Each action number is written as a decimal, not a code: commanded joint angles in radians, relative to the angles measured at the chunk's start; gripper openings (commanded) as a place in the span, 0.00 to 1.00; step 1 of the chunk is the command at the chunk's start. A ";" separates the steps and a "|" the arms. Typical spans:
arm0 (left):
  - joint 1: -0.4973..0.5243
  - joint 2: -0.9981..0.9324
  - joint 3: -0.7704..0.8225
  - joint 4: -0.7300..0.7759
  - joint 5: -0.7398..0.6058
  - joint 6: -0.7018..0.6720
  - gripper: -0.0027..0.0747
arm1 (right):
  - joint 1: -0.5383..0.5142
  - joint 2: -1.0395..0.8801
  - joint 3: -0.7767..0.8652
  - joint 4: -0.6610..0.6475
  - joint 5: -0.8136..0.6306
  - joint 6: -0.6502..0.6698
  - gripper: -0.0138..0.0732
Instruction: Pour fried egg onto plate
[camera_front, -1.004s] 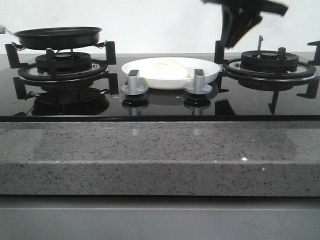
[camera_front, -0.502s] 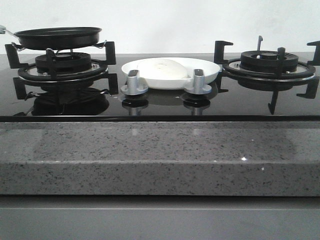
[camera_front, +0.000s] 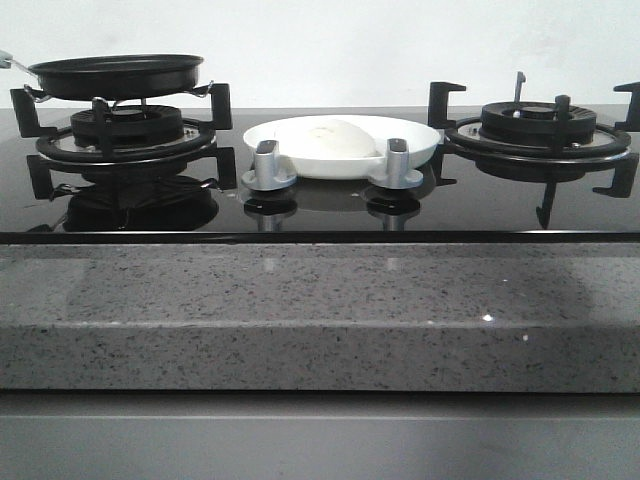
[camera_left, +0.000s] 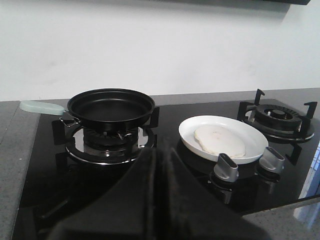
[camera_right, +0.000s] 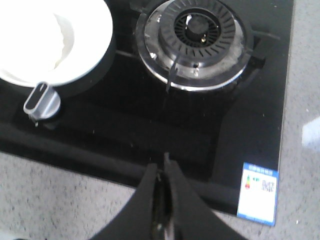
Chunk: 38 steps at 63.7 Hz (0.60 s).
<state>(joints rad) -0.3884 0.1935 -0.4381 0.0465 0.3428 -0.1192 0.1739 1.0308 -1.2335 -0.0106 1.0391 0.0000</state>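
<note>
The fried egg (camera_front: 328, 138) lies pale side up in the white plate (camera_front: 420, 137) between the two burners; no yolk shows. In the left wrist view the egg (camera_left: 220, 140) lies in the plate (camera_left: 192, 131) too. In the right wrist view the plate's rim (camera_right: 95, 55) and part of the egg (camera_right: 65, 32) show. The black frying pan (camera_front: 118, 74) sits empty on the left burner, also in the left wrist view (camera_left: 111, 106). My left gripper (camera_left: 159, 152) is shut and empty, back from the hob. My right gripper (camera_right: 162, 162) is shut and empty over the counter's front edge. Neither gripper shows in the front view.
Two silver knobs (camera_front: 268, 165) (camera_front: 398, 163) stand in front of the plate. The right burner (camera_front: 540, 125) with its black grate is bare. A grey speckled counter edge (camera_front: 320, 315) runs along the front. A sticker (camera_right: 257, 192) is on the glass hob's corner.
The right arm, seen above the right burner earlier, has left the front view. The pan, plate and egg have not moved.
</note>
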 joint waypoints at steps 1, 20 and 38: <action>-0.009 0.011 -0.027 -0.007 -0.088 -0.005 0.01 | -0.004 -0.123 0.104 -0.018 -0.147 0.005 0.09; -0.009 0.011 -0.027 -0.007 -0.088 -0.005 0.01 | -0.004 -0.483 0.471 -0.020 -0.413 0.000 0.09; -0.009 0.011 -0.027 -0.007 -0.088 -0.005 0.01 | -0.004 -0.853 0.755 -0.019 -0.634 0.000 0.09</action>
<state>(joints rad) -0.3884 0.1935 -0.4381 0.0465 0.3428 -0.1192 0.1739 0.2320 -0.5099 -0.0144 0.5213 0.0000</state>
